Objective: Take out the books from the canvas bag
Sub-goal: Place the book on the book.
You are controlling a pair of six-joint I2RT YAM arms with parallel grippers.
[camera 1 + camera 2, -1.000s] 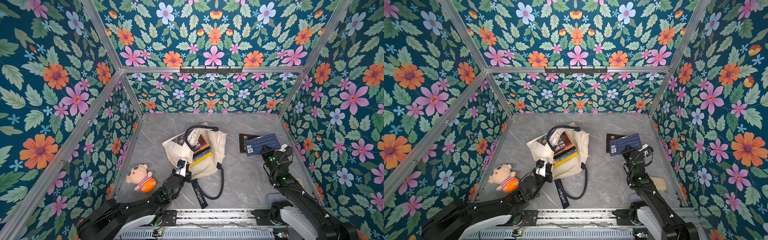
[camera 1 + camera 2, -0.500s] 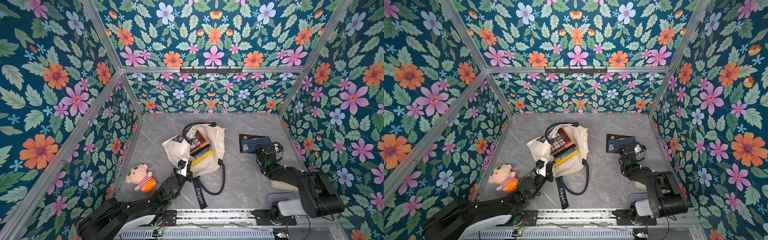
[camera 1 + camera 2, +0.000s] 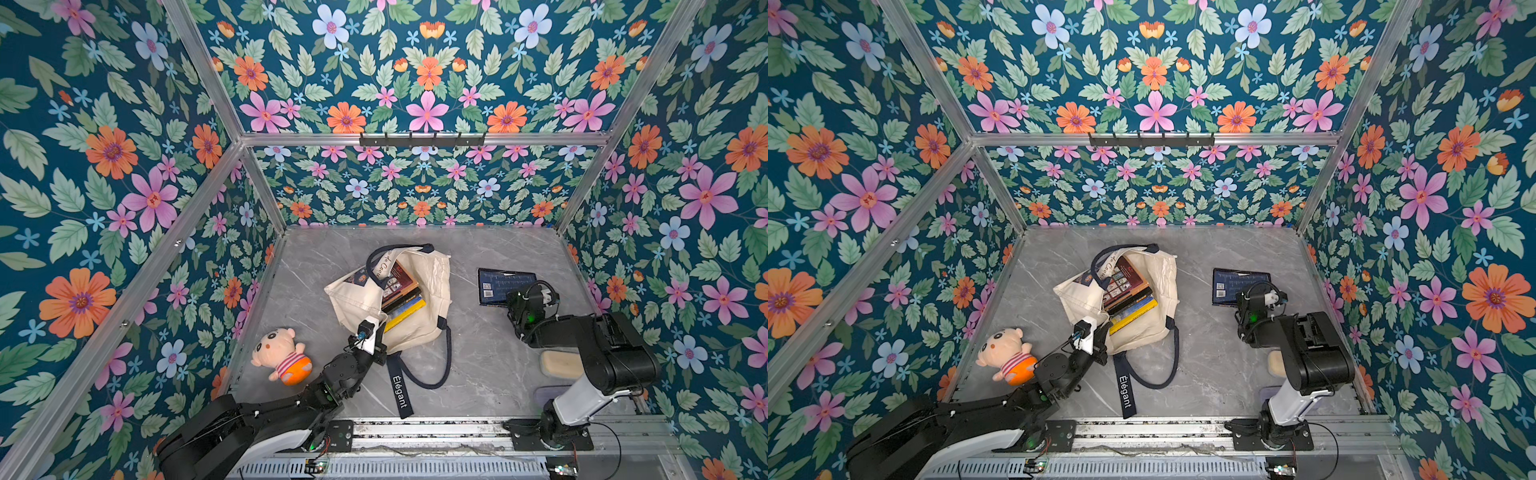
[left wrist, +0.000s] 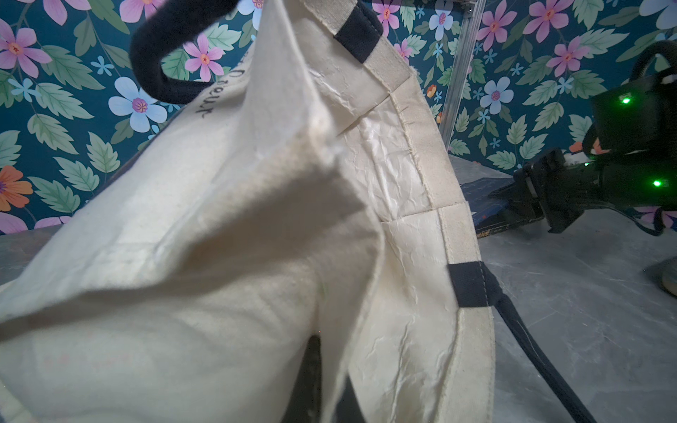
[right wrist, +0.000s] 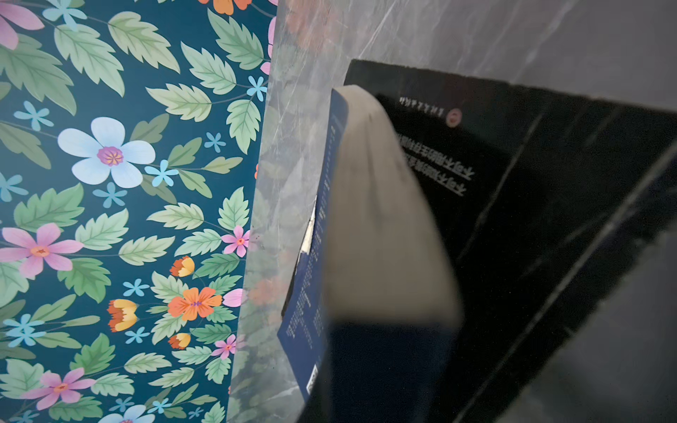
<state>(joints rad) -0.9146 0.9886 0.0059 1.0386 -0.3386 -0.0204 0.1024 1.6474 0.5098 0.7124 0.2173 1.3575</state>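
Lowered since a second ago: the right arm, now folded down by the table's right edge, and with it the blue book (image 3: 500, 284), brought from a raised carry down onto the black book (image 5: 513, 154); the bag and the left arm have barely shifted. Item, enclosure: walls (image 3: 124, 174) papered in teal floral print on three sides, aluminium framing, a hook rail (image 3: 422, 139) on the far wall. Item, tabletop (image 3: 478, 374): grey marble-effect, smooth, a fair surface for sliding thin paperbacks. Item, canvas bag (image 3: 434, 291): cream, slumped at the table's middle with its mouth gaping upward, its lettered navy strap (image 3: 399, 395) trailing toward the near edge. Item, books (image 3: 401, 284) inside the bag: a slanted stack, maroon cover uppermost, a yellow one lowest. These are yet to come out, so the job looks under half done. Item, left gripper (image 3: 380, 338): clamped on the bag's near rim, most likely to hold the mouth spread and the bag steady. Item, right gripper (image 4: 513, 197): closed on the near edge of the blue book, which is tilted on the black one — a discard pile begun near the right edge, clear of the bag. Item, plush doll (image 3: 282, 353): toward the near-left corner, apart from the bag and no part of the task.
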